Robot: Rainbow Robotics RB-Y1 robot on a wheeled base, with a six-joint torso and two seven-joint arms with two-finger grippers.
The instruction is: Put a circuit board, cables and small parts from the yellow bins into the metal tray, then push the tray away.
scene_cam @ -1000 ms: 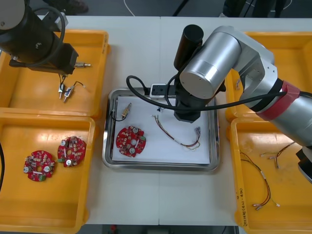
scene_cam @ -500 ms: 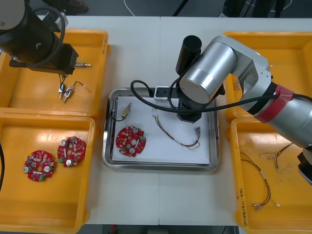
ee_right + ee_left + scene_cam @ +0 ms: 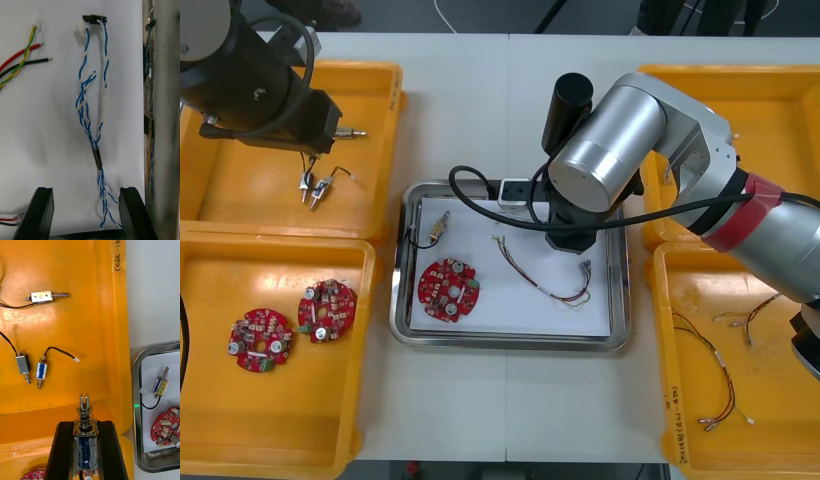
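My right gripper (image 3: pixel 86 191) stands open just above the white floor of the metal tray (image 3: pixel 510 342), at its back right. A twisted blue and white cable (image 3: pixel 92 112) lies loose on that floor, its near end between the fingers. In the front view my right wrist (image 3: pixel 570 235) hides it. The tray also holds a red circuit board (image 3: pixel 448 290), a red and yellow cable (image 3: pixel 545 280) and a small metal part (image 3: pixel 440 226). My left gripper (image 3: pixel 85 423) hangs over the far left yellow bin (image 3: pixel 370 80), shut on a small metal part (image 3: pixel 85 444).
Three small metal parts (image 3: pixel 41 369) lie in the far left bin. The near left bin holds two red circuit boards (image 3: pixel 327 310). Several thin cables (image 3: pixel 710 380) lie in the near right bin. The tray's shiny wall (image 3: pixel 161 112) rises close beside my right gripper.
My right gripper has opened and let go of the blue and white cable, after shifting slightly toward the tray's right. The left arm has not moved.
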